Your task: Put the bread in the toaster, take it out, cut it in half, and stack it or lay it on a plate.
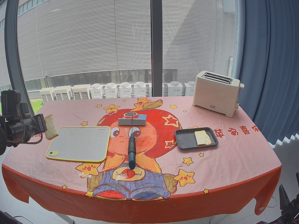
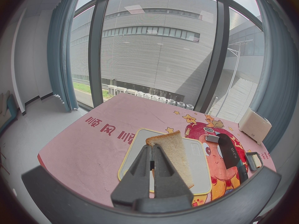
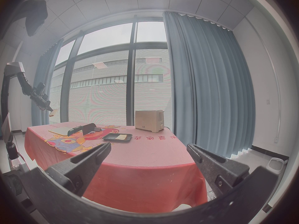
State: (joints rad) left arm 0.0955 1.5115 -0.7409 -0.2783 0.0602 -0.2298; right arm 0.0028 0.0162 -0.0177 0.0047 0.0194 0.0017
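My left gripper [image 1: 43, 127] [image 2: 152, 151] is shut on a slice of bread [image 1: 50, 127] [image 2: 174, 154], holding it in the air just left of the cutting board [image 1: 79, 143] [image 2: 199, 162]. The same slice [image 3: 53, 112] appears far off in the right wrist view. A second piece of bread [image 1: 202, 137] lies in the dark tray [image 1: 186, 140] [image 3: 112, 137]. The white toaster [image 1: 217, 92] [image 2: 254, 125] [image 3: 149, 120] stands at the back right with empty slots. A knife [image 1: 132, 147] [image 2: 232, 157] rests on its holder [image 1: 132, 120] at the table's middle. My right gripper [image 3: 148, 156] is open, low off the table's right corner.
The table carries a pink cartoon cloth [image 1: 236, 159]. A window runs behind it and a blue curtain [image 1: 271, 63] hangs at the right. Bare cloth lies between the tray and the front edge.
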